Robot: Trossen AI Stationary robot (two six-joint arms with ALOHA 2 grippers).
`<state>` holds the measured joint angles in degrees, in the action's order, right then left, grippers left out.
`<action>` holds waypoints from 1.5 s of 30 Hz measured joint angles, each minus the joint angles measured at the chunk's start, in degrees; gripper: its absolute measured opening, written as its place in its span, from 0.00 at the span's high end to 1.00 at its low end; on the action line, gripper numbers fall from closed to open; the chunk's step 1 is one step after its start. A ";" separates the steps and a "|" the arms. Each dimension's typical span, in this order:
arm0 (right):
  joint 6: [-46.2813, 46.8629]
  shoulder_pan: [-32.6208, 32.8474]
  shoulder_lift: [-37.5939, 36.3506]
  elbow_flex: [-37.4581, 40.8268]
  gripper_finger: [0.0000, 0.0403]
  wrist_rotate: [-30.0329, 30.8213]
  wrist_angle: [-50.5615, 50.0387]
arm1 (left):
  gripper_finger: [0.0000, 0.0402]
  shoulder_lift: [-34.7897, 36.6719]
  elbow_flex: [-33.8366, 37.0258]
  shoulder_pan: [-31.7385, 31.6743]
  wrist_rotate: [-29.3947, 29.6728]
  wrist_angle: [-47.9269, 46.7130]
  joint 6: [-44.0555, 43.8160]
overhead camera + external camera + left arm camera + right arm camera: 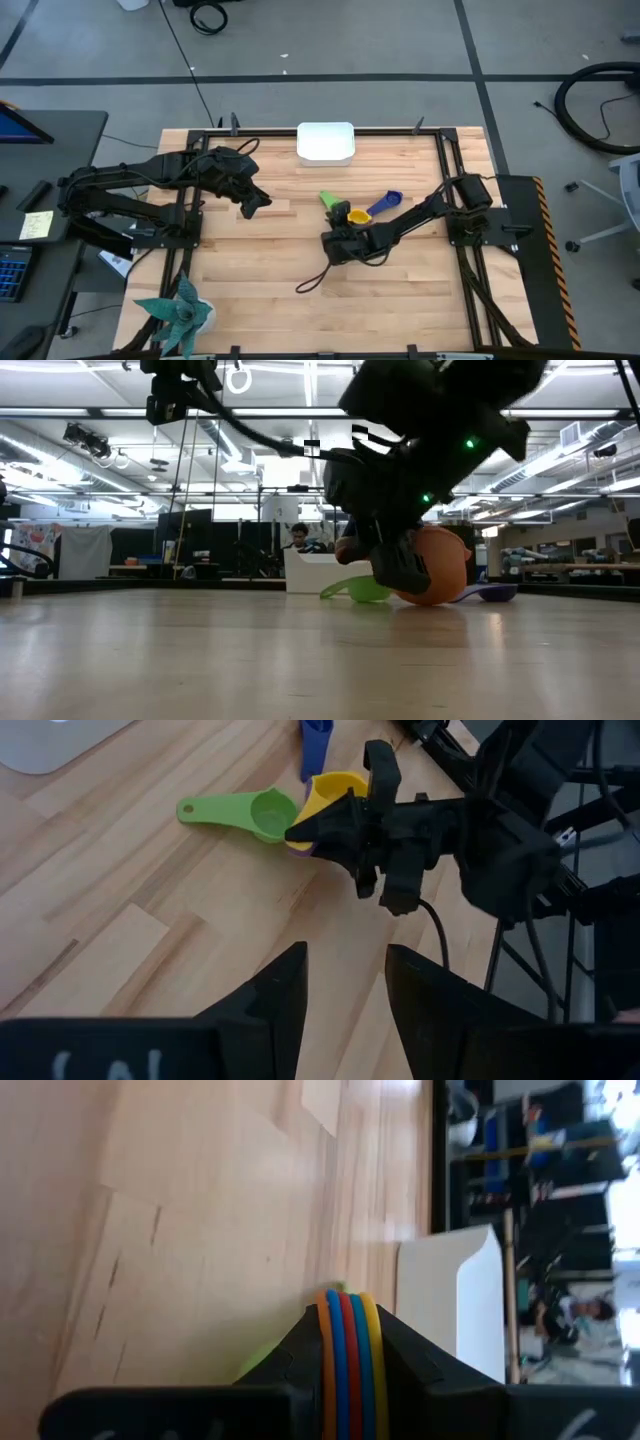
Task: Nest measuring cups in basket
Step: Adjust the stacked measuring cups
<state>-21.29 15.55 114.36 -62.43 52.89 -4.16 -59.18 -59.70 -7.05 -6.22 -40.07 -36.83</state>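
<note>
Gripping five stacked cup handles (347, 1342): right tool (340, 240). Left tool (256, 203) open, empty. One basket (326, 142).

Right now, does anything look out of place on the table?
Yes. The basket at the far edge holds no cups, as far as the high view shows. The right pincer grips a stack of handles edge-on mid-table, while green and blue cups lie loose beside it.
</note>
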 joint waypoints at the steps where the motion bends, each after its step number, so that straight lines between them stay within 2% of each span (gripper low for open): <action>1: -1.65 0.02 -0.10 1.41 0.85 -0.01 2.73 | 0.65 0.00 0.00 0.00 0.00 -0.01 -0.21; 6: -8.91 0.05 -0.22 7.15 0.85 0.00 13.29 | 0.65 -0.01 0.00 0.00 0.13 0.04 -1.89; 10: -11.59 0.02 -0.28 9.33 0.85 -2.80 17.34 | 0.65 0.00 0.00 0.00 0.18 0.08 -3.30; 15: -13.46 0.07 -0.32 10.15 0.85 -5.55 19.09 | 0.65 0.00 0.00 0.00 0.21 0.99 -4.46; 20: -18.03 -0.31 -0.38 10.18 0.85 -12.48 19.28 | 0.65 0.00 -0.02 0.00 0.21 3.42 -4.46; 23: -19.99 -0.31 -0.41 10.18 0.85 -13.98 19.32 | 0.65 0.00 -0.02 0.00 0.22 4.01 -4.46; 26: -19.73 -0.29 -0.37 10.23 0.78 -15.72 19.20 | 0.65 0.00 -0.02 0.00 0.22 4.11 -4.44; 30: -17.06 -0.41 -0.35 10.26 0.64 -21.23 19.69 | 0.65 0.00 -0.02 0.00 0.22 4.12 -4.44; 33: -14.31 -0.41 -0.34 10.26 0.59 -23.94 20.23 | 0.65 0.00 -0.02 0.00 0.20 4.12 -4.43; 36: -13.62 -0.32 -0.32 10.30 0.57 -24.65 20.68 | 0.65 0.00 -0.02 0.00 0.21 4.12 -4.40; 45: -13.64 0.12 0.23 8.09 0.56 -21.10 21.73 | 0.65 0.00 -0.02 0.02 0.20 4.12 -4.38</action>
<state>-34.93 15.67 114.59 -54.34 31.80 17.57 -59.18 -59.72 -7.03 -6.02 -35.94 -41.21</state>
